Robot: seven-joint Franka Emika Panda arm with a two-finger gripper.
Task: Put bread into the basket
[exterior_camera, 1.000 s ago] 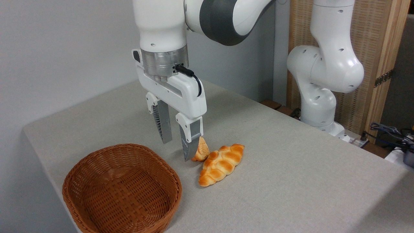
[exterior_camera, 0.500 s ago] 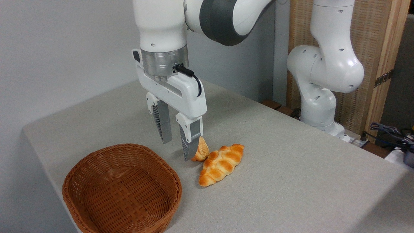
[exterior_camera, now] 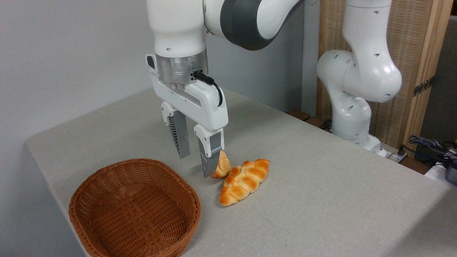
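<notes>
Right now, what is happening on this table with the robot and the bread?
A white robot arm holds its tool low over the table, fingers open and pointing down, right beside the small wedge-shaped bread. The bread lies on the table and nothing is gripped yet. A longer braided loaf lies against its right side. The wicker basket stands empty at the near left.

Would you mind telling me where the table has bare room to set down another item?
The table is bare right of the braided loaf, and behind the claw toward the far edge. It is crowded where the basket, claw, wedge bun and loaf cluster.
</notes>
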